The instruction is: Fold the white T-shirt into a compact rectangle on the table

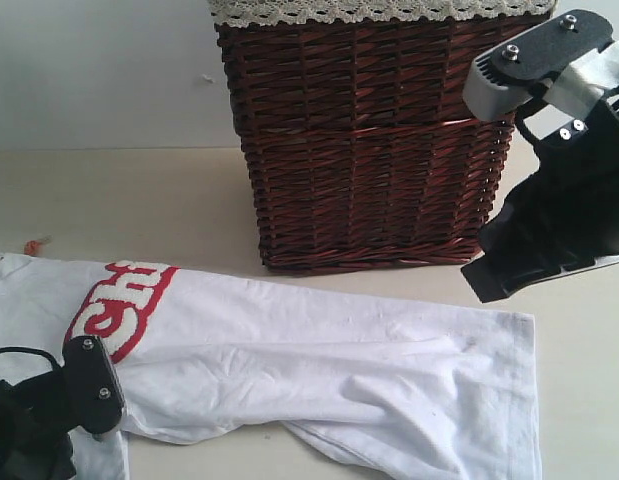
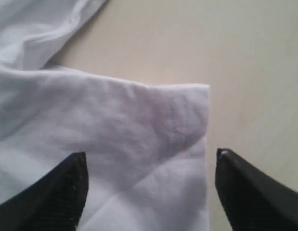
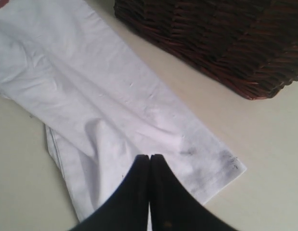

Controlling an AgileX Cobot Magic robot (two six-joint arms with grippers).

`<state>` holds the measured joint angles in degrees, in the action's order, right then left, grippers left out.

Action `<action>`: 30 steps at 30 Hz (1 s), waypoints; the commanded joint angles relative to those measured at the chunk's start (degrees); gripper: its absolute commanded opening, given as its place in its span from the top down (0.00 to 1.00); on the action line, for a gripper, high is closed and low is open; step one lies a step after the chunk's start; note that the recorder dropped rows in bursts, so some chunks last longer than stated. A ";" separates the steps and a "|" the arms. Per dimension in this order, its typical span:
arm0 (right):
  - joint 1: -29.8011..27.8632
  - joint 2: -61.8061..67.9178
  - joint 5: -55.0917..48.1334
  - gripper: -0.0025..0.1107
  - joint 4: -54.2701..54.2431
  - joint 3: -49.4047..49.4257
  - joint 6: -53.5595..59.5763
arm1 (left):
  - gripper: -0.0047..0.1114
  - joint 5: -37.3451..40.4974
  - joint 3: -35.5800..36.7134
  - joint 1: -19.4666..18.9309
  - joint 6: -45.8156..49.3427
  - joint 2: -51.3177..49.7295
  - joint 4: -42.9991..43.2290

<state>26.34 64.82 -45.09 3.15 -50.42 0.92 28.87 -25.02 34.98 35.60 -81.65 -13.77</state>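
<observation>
The white T-shirt [image 1: 319, 365] lies on the table [image 1: 129, 200] as a long band folded lengthwise, with red-outlined letters [image 1: 119, 305] at its left end and the hem [image 1: 524, 390] at the right. My left gripper [image 2: 151, 161] is open just above a folded corner of the shirt [image 2: 153, 125], and nothing is between its fingers. My right gripper [image 3: 149, 158] is shut and empty, hanging above the hem end [image 3: 206, 168]. In the exterior view the right gripper [image 1: 484, 283] hovers beside the basket's right front corner.
A tall brown wicker basket [image 1: 374, 150] with a lace-trimmed lining [image 1: 379, 10] stands just behind the shirt. A small orange-red scrap [image 1: 34, 245] lies on the table at the far left. Grey smudges [image 3: 226, 161] mark the shirt's hem corner.
</observation>
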 commanded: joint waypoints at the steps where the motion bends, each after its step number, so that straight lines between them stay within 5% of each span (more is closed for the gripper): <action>1: 0.00 -0.40 2.05 0.98 -0.21 0.32 0.50 | 0.34 -4.14 0.34 0.45 1.74 -5.43 0.85; 6: 0.00 -0.40 2.04 0.98 -1.27 0.32 0.50 | 0.37 -10.13 0.34 0.45 -0.53 -10.98 5.09; 9: 0.00 -0.40 2.04 0.98 -1.27 0.32 0.50 | 0.54 -9.65 0.34 0.45 -0.53 -14.11 6.07; 13: 0.00 -0.40 2.04 0.98 -1.27 0.32 0.50 | 0.93 -2.95 -1.64 0.45 -0.53 -15.07 6.07; 22: 0.00 -0.40 2.04 0.98 -1.52 0.32 0.50 | 0.95 24.23 -7.81 0.45 4.95 -14.71 4.74; 30: 0.00 -0.40 2.04 0.98 -1.52 0.32 0.50 | 0.95 25.91 -11.31 0.45 15.35 -11.01 4.85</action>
<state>26.34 64.82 -43.68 1.64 -50.42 1.03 54.25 -34.59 35.24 47.74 -94.17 -8.83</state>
